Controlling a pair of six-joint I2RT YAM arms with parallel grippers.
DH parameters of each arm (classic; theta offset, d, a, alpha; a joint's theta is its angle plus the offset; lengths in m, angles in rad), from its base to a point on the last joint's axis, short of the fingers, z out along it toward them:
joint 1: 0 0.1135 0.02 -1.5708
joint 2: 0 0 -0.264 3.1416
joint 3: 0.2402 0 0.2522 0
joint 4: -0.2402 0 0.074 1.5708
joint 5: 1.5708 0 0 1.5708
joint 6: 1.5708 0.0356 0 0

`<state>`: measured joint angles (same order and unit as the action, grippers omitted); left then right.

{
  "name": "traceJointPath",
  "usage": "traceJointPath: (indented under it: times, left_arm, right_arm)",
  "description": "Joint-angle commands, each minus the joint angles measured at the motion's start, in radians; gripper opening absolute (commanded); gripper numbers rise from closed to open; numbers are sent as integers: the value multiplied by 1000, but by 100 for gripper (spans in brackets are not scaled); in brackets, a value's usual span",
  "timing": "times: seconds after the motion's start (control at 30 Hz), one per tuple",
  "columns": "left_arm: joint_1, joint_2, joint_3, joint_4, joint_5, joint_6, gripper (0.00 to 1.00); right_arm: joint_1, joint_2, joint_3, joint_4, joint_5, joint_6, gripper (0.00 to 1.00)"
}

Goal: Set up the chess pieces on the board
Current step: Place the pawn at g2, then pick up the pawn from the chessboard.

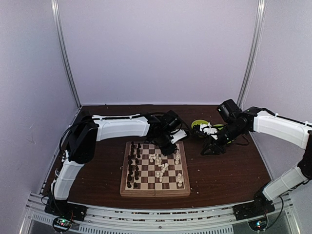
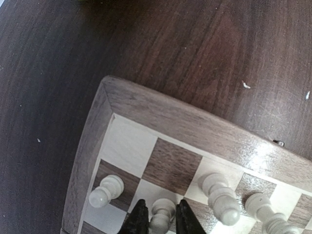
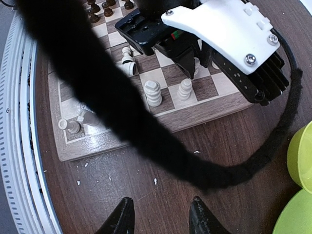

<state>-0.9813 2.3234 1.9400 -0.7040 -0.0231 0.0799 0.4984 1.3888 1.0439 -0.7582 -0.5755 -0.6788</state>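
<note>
Looking in from the near rail (image 1: 156,215), I find the pale left wall (image 1: 29,97) close against the counter (image 1: 229,170). The left arm (image 1: 122,127) fills most of that side, its elbow just beside the wall and its forearm reaching across to the board's far right corner. The board (image 1: 148,183) lies flat in the middle of the counter, nearer the front edge than the back. It has a strip of bare brown wood on its left, a deeper stretch behind it and the broadest open patch to its right. Its brown wood border frames dark and cream squares, and a fold seam shows at the middle of its near edge. The dark pieces (image 1: 132,165) stand in two tidy files along its left side. The white pieces (image 1: 161,168) are scattered over the right half, some upright, several toppled. The left jaws stand narrow, straddling one upright white pawn (image 2: 162,214) near that corner; I cannot tell whether they pinch it or only flank it. Right of the board a green dish (image 1: 199,126) sits toward the back. The right arm (image 1: 278,126) bends in from the right wall (image 1: 287,58), its right jaws partly open with nothing between them, hanging over bare counter flecked with white crumbs (image 3: 155,181), apart from the board's edge. A black cable (image 3: 97,97) droops across in front of them.
</note>
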Motion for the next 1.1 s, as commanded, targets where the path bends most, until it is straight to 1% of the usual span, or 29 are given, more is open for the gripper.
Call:
traceJointPath:
  times: [0.0,0.17,0.27,0.43,0.53,0.67,0.87,1.07]
  left_arm:
    - [9,5,22,21,1,-5,24]
    - [9,-38,20,20,15,-21,28]
    - [9,-101,-13,16,11,-36,29]
    - [7,-271,-143,16,-11,-70,31]
    - [5,-371,-234,17,7,-95,31]
    - [-13,-467,-361,17,50,-84,27]
    - [-71,-517,-503,-5,229,27,28]
    - [-90,-482,-546,-15,244,82,27]
  right_arm:
    - [-4,11,4,-13,12,-8,39]
    - [-5,13,5,-13,12,-7,39]
    - [-4,13,5,-14,11,-7,39]
    - [-5,18,7,-16,11,-10,39]
    - [-5,21,11,-24,8,-11,39]
    - [-4,15,13,-25,10,-10,39]
    - [-4,9,16,-26,5,-12,39]
    - [-5,7,19,-33,8,-12,39]
